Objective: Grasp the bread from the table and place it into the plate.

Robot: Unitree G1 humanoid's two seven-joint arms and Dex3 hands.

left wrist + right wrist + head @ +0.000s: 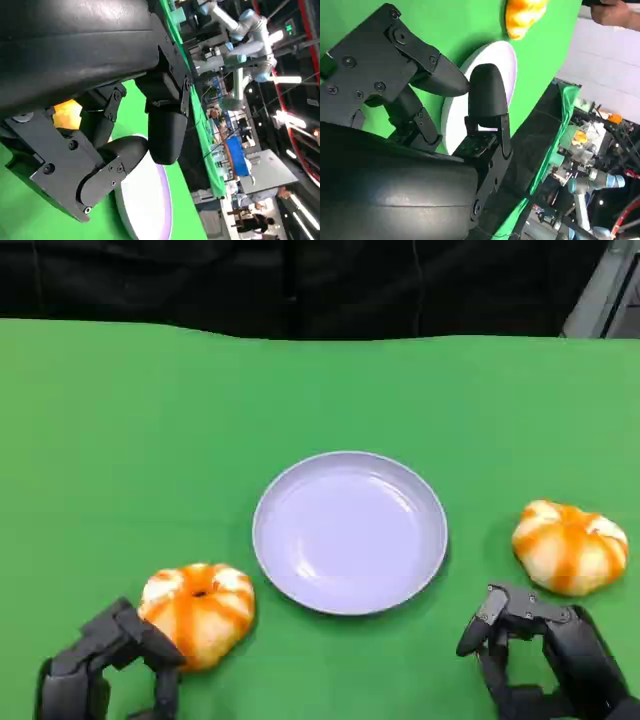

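Head view: two buns on green tabletop (120,420). Left bun (198,611) is near the left robot hand (105,665) on its inner side; that hand is shut, fingers together, not yet grasping. Right bun (570,546) sits just ahead of the right robot hand (545,655), also shut. Plate (349,531) lies between the hands. Judgement: buns light, soft, crushable; grip gently across the sides. Left wrist view adds the bun (67,114) glimpsed beyond the fingers (167,135); right wrist view shows a person's hand (615,11).
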